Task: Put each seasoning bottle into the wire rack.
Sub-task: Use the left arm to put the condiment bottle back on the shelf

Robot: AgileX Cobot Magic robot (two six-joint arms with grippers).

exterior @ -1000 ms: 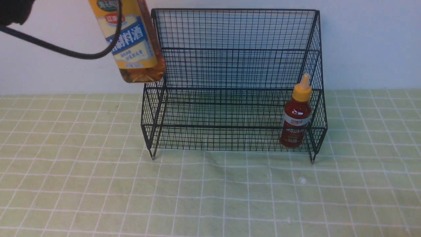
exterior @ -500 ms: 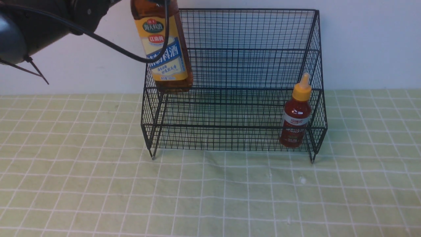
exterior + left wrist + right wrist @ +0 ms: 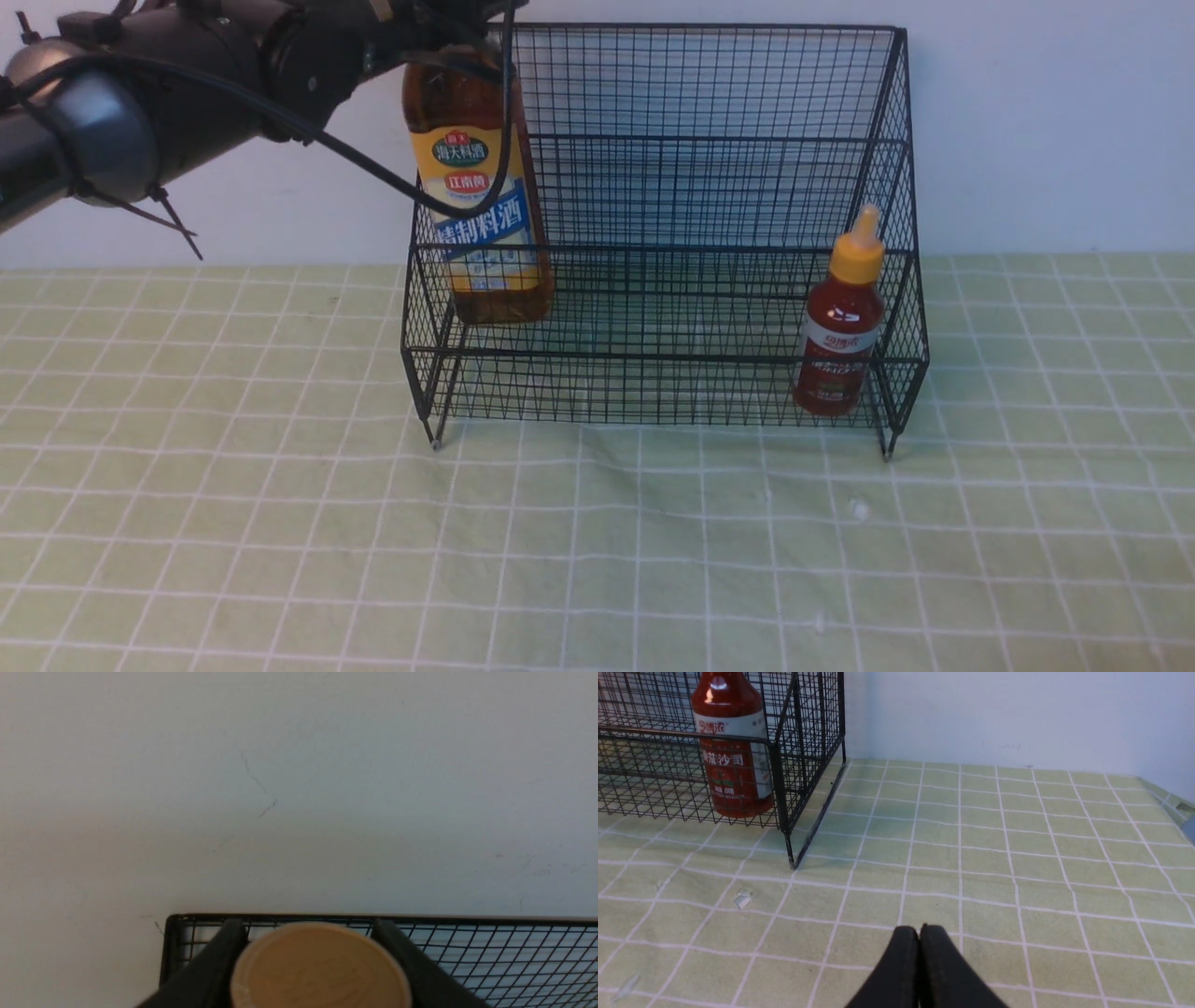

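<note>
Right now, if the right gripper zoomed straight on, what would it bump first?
The right gripper would probably bump the green, white-lined cloth first, or maybe the white wall beyond; its slope is unclear.

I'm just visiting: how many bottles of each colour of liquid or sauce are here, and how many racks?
Amber-liquid bottle: 1
Red sauce bottle: 1
Black wire rack: 1
Total: 3 things, two of them bottles

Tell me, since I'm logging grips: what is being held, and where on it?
The amber bottle, by its tan cap, in the left gripper.
</note>
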